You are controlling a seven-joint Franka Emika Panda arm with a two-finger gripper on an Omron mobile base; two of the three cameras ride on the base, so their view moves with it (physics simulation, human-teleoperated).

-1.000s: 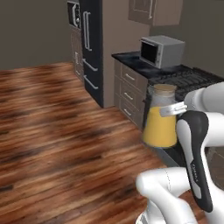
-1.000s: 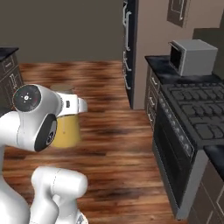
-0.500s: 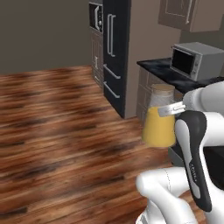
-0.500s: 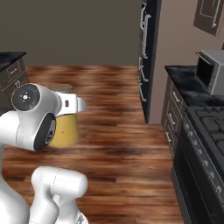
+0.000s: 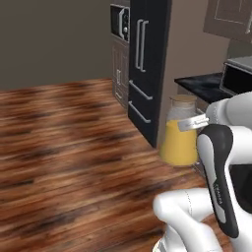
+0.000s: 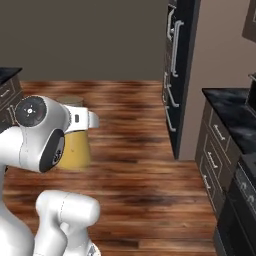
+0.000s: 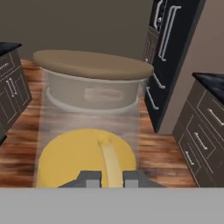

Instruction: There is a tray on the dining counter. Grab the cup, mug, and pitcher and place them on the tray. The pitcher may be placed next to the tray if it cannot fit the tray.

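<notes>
Above the wood floor [image 5: 64, 147], the pitcher [image 5: 181, 132] hung in the air, full of orange drink, with its tan lid [image 7: 92, 64] on top. Up close, the pincer [image 7: 112, 177] was pinching the pitcher's thin handle [image 7: 110, 159]. A tall black fridge [image 5: 147, 64] stood just behind it.

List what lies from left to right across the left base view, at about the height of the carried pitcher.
Wood floor → tall black fridge → pitcher with orange liquid, held up off the floor → the robot's white arm → black counter with the microwave at the right edge.
</notes>
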